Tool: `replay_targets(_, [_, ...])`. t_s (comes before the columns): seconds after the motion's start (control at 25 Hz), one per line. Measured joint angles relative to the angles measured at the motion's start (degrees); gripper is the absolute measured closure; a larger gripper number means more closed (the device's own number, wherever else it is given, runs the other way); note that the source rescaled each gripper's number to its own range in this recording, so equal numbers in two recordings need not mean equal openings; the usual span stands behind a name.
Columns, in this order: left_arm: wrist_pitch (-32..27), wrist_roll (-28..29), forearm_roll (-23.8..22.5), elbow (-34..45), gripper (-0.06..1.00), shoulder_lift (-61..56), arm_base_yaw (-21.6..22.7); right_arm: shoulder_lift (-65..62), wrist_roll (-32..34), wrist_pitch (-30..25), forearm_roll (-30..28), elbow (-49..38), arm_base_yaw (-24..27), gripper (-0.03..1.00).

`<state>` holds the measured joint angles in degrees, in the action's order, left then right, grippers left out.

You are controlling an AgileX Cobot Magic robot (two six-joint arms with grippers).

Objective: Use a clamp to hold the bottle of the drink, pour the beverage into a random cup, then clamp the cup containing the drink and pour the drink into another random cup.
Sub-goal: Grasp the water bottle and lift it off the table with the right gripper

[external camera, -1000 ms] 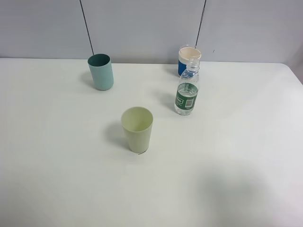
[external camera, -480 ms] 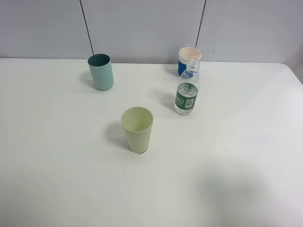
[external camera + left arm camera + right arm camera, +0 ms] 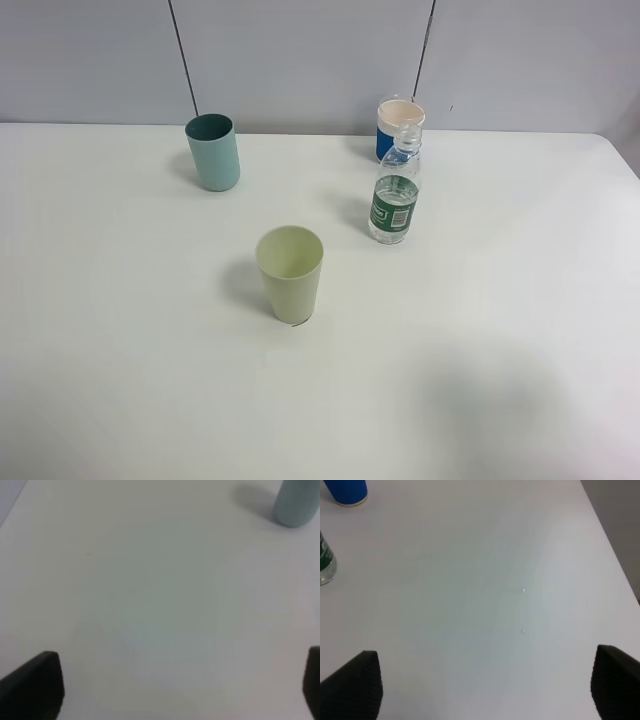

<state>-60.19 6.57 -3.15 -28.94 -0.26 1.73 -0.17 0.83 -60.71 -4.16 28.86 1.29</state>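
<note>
Bottle awaits the right pincer
Upright near the worktop's far edge, nearer that arm; left pincer and right both gape empty.

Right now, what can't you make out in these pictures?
- Exterior high: both arms lie outside the frame; the bottle covers part of the blue cup.
- Left wrist: blurred; the frame edge cuts the teal cup; only tips of the left end effector show.
- Right wrist: edges cut off most of the bottle and blue cup.
</note>
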Motion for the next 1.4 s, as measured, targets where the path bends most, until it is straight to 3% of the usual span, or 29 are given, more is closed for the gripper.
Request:
replay_targets(0.56, [0.00, 0.00, 0.00, 0.00, 0.05, 0.00, 0.00, 0.00, 0.98, 1.51, 0.07, 0.64, 0.00, 0.32])
replay_targets(0.76, [0.00, 0.00, 0.00, 0.00, 0.05, 0.00, 0.00, 2.90, 1.70, 9.05, 0.13, 1.81, 0.00, 0.29])
replay_targets(1.08, [0.00, 0.00, 0.00, 0.00, 0.05, 0.00, 0.00, 17.83, 1.94, 22.16, 1.08, 1.81, 0.00, 0.00])
replay_targets(1.4, [0.00, 0.00, 0.00, 0.00, 0.05, 0.00, 0.00, 31.01, 1.94, 34.35, 3.00, 1.81, 0.00, -0.03])
